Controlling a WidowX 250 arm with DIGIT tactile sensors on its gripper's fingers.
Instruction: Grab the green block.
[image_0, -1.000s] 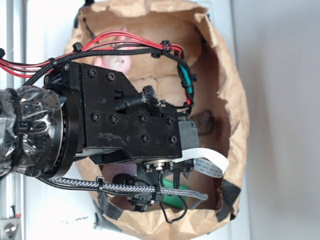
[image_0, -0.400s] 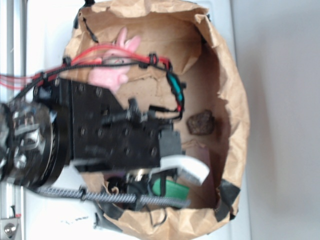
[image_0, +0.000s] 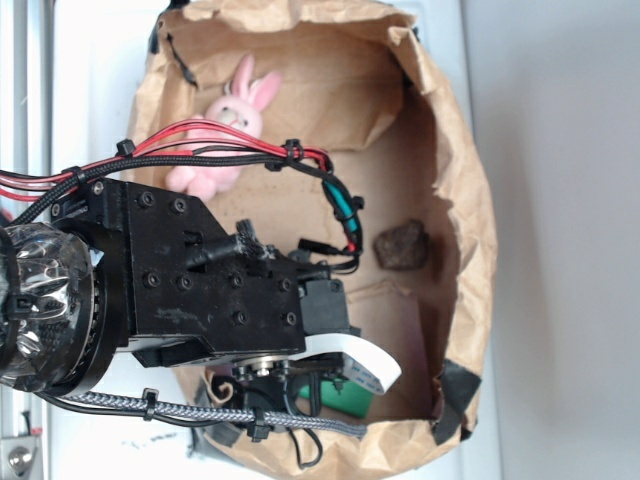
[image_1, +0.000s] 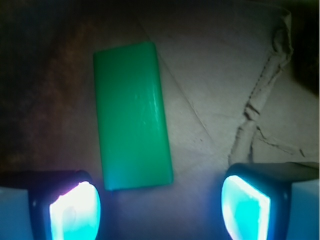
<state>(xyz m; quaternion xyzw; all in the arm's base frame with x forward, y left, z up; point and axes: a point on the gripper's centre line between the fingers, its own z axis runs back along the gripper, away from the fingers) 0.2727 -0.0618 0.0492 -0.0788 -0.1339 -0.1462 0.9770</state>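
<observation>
My gripper is spread wide, fingers empty, and the green block lies flat on the paper floor of the bag, nearer my left finger, apparently not touching it. From outside, my arm hides most of it near the bag's bottom edge.

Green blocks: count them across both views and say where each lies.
1. The green block lies flat on the bag's paper floor, ahead of the open claw, nearer one finger. The arm hides part of the floor, so another could be hidden.
</observation>
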